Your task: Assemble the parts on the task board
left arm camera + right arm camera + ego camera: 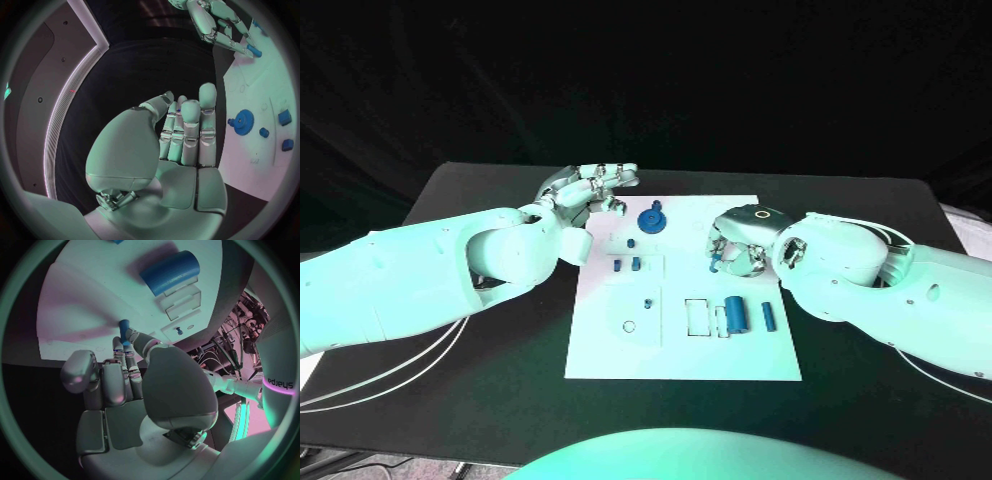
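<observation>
Here, in the head view, the right robot hand pinches a small blue peg over the task board, just right of the gear, while the left wrist view shows the left robot hand empty, fingers straight, left of that gear, and the right wrist view shows the peg upright at the fingertips.

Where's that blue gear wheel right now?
In the head view the gear sits on the board's far edge, left of centre, just beside the left hand.
</observation>
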### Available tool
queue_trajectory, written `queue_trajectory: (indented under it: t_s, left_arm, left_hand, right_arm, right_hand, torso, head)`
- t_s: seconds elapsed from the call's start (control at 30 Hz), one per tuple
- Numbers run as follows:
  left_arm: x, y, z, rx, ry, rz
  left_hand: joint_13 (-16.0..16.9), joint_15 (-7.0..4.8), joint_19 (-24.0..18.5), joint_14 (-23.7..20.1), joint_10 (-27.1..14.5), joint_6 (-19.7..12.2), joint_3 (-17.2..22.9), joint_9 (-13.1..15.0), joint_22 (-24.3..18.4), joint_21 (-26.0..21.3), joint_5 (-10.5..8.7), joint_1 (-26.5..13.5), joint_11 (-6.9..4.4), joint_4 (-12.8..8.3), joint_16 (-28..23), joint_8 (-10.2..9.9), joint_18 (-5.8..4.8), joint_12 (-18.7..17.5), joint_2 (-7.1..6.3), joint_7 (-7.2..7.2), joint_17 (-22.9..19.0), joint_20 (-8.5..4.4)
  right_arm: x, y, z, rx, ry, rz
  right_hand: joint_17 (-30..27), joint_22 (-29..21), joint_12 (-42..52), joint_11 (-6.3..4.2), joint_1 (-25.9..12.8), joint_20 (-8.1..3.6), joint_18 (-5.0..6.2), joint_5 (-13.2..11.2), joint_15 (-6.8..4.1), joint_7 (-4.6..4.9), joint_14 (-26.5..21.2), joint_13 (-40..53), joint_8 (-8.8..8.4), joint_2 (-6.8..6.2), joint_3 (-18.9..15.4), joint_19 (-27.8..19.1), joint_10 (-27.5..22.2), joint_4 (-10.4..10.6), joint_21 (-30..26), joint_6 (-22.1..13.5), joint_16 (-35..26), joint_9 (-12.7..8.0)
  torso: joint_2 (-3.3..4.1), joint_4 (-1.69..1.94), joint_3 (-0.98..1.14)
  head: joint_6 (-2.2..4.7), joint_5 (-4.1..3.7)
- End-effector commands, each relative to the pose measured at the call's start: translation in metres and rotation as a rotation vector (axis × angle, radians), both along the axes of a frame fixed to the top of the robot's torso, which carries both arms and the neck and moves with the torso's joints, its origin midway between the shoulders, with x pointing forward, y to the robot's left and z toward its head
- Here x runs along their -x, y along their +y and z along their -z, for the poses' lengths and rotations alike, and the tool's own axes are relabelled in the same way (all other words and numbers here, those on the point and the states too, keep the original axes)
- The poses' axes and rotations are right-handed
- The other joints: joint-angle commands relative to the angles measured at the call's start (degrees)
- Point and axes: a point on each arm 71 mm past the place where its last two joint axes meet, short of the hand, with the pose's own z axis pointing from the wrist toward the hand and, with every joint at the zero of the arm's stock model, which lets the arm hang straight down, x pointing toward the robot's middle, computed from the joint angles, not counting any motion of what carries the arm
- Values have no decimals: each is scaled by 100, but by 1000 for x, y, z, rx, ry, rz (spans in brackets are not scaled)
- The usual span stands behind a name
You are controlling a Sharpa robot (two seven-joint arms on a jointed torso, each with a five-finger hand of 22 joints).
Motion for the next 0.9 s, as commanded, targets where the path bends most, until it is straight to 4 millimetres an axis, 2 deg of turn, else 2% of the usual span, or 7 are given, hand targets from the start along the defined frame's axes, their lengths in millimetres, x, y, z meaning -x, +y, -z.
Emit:
queue_trajectory:
  t_s: [0.03,0.33,0.73,0.9]
  left_arm:
    - [1,-2,-1,7,-6,19]
    - [0,-2,-1,7,-5,19]
    - [-1,0,0,3,-7,9]
    - [-1,0,0,2,-7,8]
  left_hand:
    - [9,-6,-48,-45,-49,-35,-28,-6,-5,-20,2,3,7,-8,-35,25,72,29,40,2,-5,10]
    - [9,-6,-48,-45,-49,-35,-28,-6,-5,-20,2,3,7,-8,-35,25,72,29,40,2,-5,10]
    - [9,-6,-48,-45,-49,-35,-28,-6,-5,-20,2,3,7,-8,-35,25,72,29,40,2,-5,10]
    - [9,-4,-51,-50,-60,-43,-38,-6,-19,-39,3,5,9,-8,-32,27,74,38,53,4,-11,12]
  right_arm:
    - [1,-3,7,42,19,3]
    - [5,-1,1,-20,-12,-3]
    - [16,-3,-27,-141,-112,-3]
    - [25,8,-33,-159,-97,-39]
  right_hand:
    - [5,10,15,-64,50,-15,25,4,-40,6,263,9,22,52,26,13,116,-19,24,39,27,9]
    - [32,48,5,-74,33,-31,18,9,-53,3,268,13,37,65,40,30,176,-27,49,89,51,22]
    - [72,101,-28,-86,84,-56,9,9,-69,3,278,14,26,101,116,54,235,-92,86,107,89,30]
    - [72,101,-31,-85,86,-58,9,7,-69,3,278,14,25,102,121,54,238,-96,86,108,90,30]
  torso:
    - [-3,-3,-2]
    - [-2,-6,1]
    - [-3,-9,-3]
    - [6,-2,-1]
  head:
    - [-1,-7]
    - [6,-17]
    - [38,-36]
    - [46,-33]
